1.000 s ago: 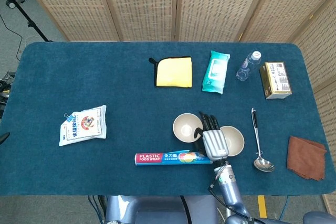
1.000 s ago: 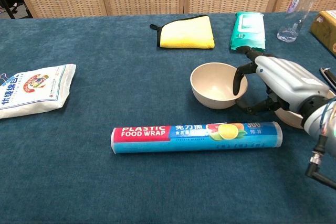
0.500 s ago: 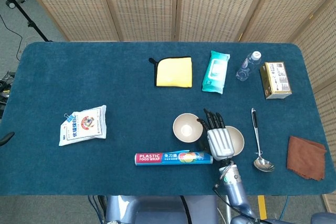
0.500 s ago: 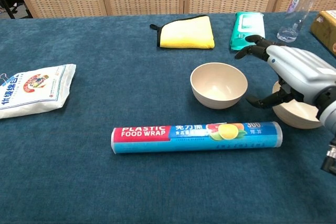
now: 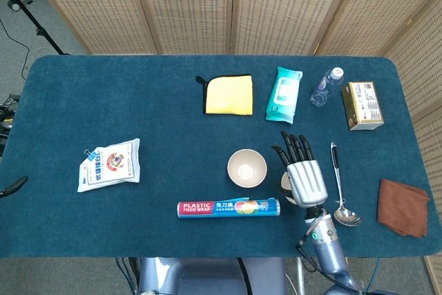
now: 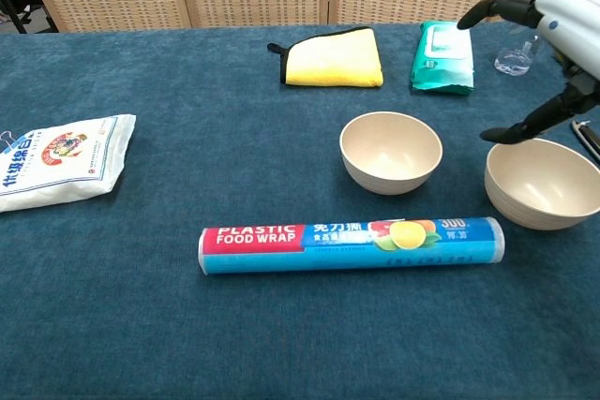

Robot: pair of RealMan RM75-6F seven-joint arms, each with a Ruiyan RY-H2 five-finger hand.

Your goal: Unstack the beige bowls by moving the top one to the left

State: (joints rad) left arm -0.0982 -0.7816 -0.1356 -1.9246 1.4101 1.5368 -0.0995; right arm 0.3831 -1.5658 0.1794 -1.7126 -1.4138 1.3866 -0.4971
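Two beige bowls are sitting side by side on the blue table (image 5: 103,94), apart from each other and no longer stacked. The left bowl (image 6: 390,151) is resting upright just beyond the plastic food wrap roll (image 6: 352,235). The right bowl (image 6: 543,183) is standing near the roll's right end; in the head view your hand is covering most of it.

Your right hand (image 5: 304,168) is hovering above the right bowl with its fingers spread and nothing in its grasp. In the chest view it is showing at the upper right edge, raised clear of the bowl's rim. Your left hand is just appearing at the left edge of the head view.

Judging from this layout, the move to the left looks done, so the remaining risks are coming from your retreat. If you are lowering the hand while pulling back, the thumb could be catching the right bowl's rim and tipping or sliding it. If you are swinging right, the fingers could be knocking the metal ladle (image 5: 340,187) lying just beside that bowl. If you are reaching forward instead, the water bottle (image 5: 326,86) and the green wipes pack (image 5: 284,94) are standing in that path, and the bottle looks light enough to topple.
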